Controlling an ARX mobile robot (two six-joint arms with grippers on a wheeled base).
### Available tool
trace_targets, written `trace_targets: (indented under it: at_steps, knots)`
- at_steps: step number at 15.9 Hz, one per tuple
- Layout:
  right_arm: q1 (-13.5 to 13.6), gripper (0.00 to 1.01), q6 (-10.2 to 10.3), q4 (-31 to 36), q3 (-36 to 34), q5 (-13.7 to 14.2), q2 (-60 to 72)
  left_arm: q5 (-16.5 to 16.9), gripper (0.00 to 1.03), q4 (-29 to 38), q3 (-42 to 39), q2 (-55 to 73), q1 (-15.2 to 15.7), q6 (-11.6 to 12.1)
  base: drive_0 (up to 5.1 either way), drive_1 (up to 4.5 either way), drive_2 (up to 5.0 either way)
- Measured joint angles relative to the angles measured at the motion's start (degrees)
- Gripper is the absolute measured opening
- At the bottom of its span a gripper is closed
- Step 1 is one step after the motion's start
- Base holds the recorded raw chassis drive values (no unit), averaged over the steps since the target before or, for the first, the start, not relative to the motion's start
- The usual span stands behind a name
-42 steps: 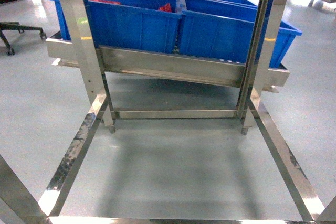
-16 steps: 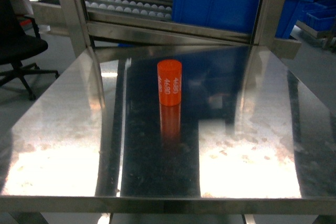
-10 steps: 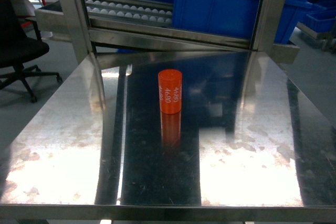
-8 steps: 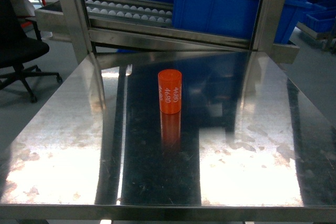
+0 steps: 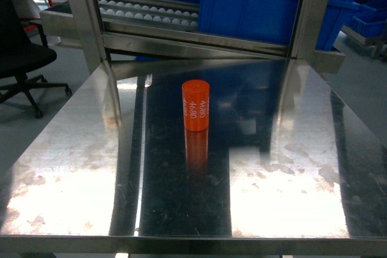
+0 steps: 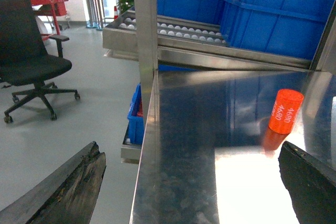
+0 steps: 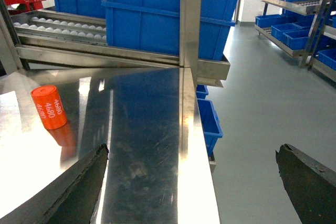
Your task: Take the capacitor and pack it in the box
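We find the capacitor (image 5: 196, 105), an orange cylinder with white printed numbers, standing upright near the middle of the steel table (image 5: 290, 167), slightly toward 12 o'clock from centre. Nothing touches it. We judge it rigid and light, with a smooth plastic sleeve that may slip on a weak pinch; its round wall will roll if tipped. The best hold, in our view, is across the side wall at mid height, fingers opposed on the curve, not on the flat top.

Going left to right: the left gripper (image 6: 194, 182) shows only its two dark fingertips at the lower corners of its wrist view, spread wide with nothing between them. The capacitor sits at about 1 o'clock from it, well apart. The left table edge drops to open floor, with an office chair (image 6: 31, 61) beyond. The polished top is bare around the capacitor, giving free approach from 3, 6 and 9 o'clock. At 12 o'clock the rack uprights (image 5: 81, 10), a roller rail (image 5: 145, 11) and blue bins (image 5: 260, 4) close the space. The right gripper (image 7: 191, 182) likewise stands wide open and empty; the capacitor lies at about 10 o'clock from it. The right edge also falls to floor.

No box appears on the table in any view.
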Motion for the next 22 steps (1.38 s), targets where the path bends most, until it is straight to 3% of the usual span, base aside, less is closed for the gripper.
trace_targets:
  at_steps: [1, 2, 3, 4, 7, 8, 10, 14, 22]
  knots:
    - [0.0, 0.98, 0.0, 0.0, 0.0, 0.0, 0.0, 0.0, 0.98, 0.0, 0.0, 0.0, 0.0, 0.0, 0.0, 0.00, 0.0]
    - [0.0, 0.98, 0.0, 0.0, 0.0, 0.0, 0.0, -6.1, 0.98, -0.3, 0.5, 3.4, -3.1, -1.7, 0.0, 0.00, 0.0]
    - [0.0, 0.98, 0.0, 0.0, 0.0, 0.0, 0.0, -10.0, 0.98, 8.7, 1.1, 13.8, -7.8, -2.8, 0.0, 0.00, 0.0]
    - [0.0, 0.98, 0.0, 0.0, 0.0, 0.0, 0.0, -10.8, 0.98, 20.0, 1.8, 25.6, -11.6, -2.8, 0.0, 0.00, 0.0]
    - [0.0, 0.98, 0.0, 0.0, 0.0, 0.0, 0.0, -9.1, 0.98, 52.0, 12.4, 64.4, -16.4, -1.8, 0.0, 0.00, 0.0]
    - [0.0, 0.98, 0.0, 0.0, 0.0, 0.0, 0.0, -8.3, 0.98, 55.9, 15.7, 72.5, -17.6, -1.7, 0.0, 0.00, 0.0]
    - [0.0, 0.98, 0.0, 0.0, 0.0, 0.0, 0.0, -7.5, 0.98, 57.9, 24.0, 88.0, -20.5, -1.7, 0.0, 0.00, 0.0]
    - [0.0, 0.98, 0.0, 0.0, 0.0, 0.0, 0.0, -7.4, 0.98, 53.9, 37.9, 102.7, -24.2, -2.4, 0.0, 0.00, 0.0]
    - [0.0, 0.98, 0.0, 0.0, 0.0, 0.0, 0.0, -6.5, 0.98, 48.1, 59.8, 122.9, -24.9, -4.2, 0.0, 0.00, 0.0]
